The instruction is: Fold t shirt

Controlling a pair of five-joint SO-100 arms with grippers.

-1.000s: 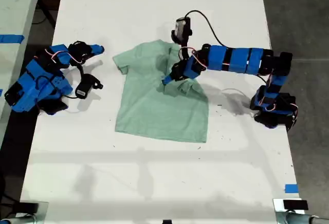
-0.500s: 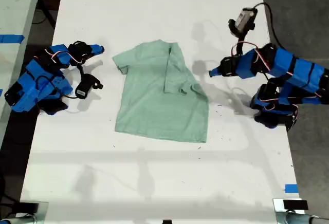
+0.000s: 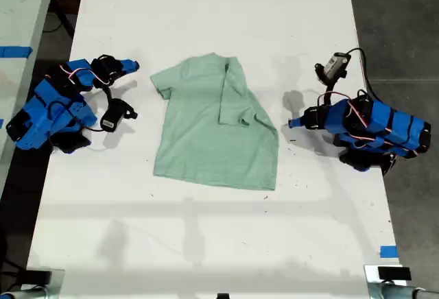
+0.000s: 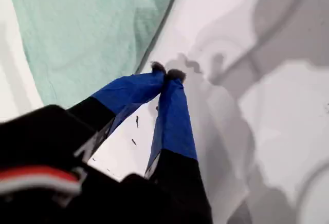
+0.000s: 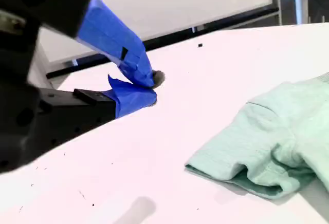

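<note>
The pale mint-green t shirt [image 3: 206,127] lies flat in the middle of the white table [image 3: 206,11]. Its sleeve on the exterior view's right is folded in over the body. My first gripper [image 3: 291,123] hovers just off the shirt's edge on the exterior view's right. In the first wrist view its blue fingertips [image 4: 167,73] touch, shut on nothing, with the t shirt [image 4: 87,29] beyond them. My second gripper [image 3: 132,66] rests at the exterior view's left, near the other sleeve [image 5: 257,152]. Its jaws [image 5: 149,88] are shut and empty.
The first arm's base [image 3: 367,151] sits by the table edge on the exterior view's right, with a blue tape mark [image 3: 388,251] nearer the front. A second table with blue tape [image 3: 14,52] stands off the exterior view's left. Dark floor lies beyond both sides.
My first gripper let go of the folded sleeve and pulled back to the exterior view's right, then lowered toward its base. The sleeve stays folded on the shirt. The second arm has not moved.
</note>
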